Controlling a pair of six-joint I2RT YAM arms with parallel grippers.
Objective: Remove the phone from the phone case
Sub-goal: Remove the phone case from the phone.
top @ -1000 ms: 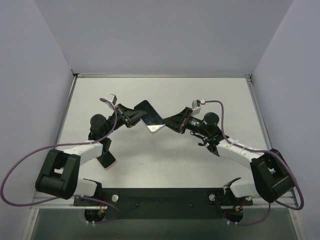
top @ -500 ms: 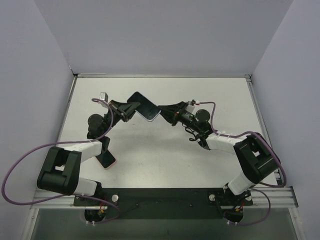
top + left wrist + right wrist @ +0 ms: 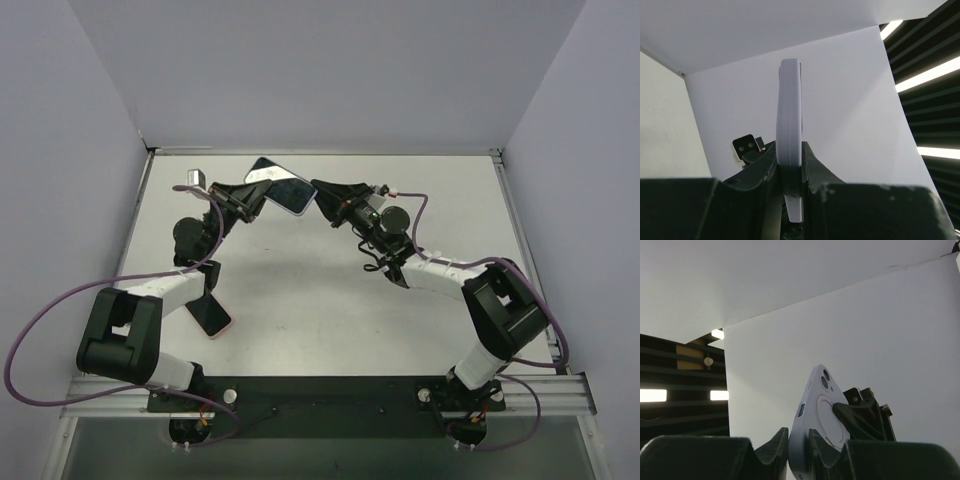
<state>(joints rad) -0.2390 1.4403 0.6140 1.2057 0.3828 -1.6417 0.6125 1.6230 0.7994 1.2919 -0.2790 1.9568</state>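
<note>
The phone in its lavender case (image 3: 279,185) hangs in the air near the back of the table, dark screen up. My left gripper (image 3: 252,197) is shut on its left end and my right gripper (image 3: 320,196) is shut on its right end. In the left wrist view the case (image 3: 790,115) stands edge-on, pinched in my left gripper (image 3: 790,156). In the right wrist view my right gripper (image 3: 799,440) pinches the lower corner of the case (image 3: 816,415), whose back and camera lenses show. The phone sits inside the case.
A second dark phone-like slab with a pink edge (image 3: 211,314) lies on the white table (image 3: 330,300) by the left arm, partly under it. Grey walls close in the back and both sides. Purple cables loop off both arms.
Both grippers have carried the cased phone up and toward the back left wall, both still holding it. The slab on the table has not moved.
</note>
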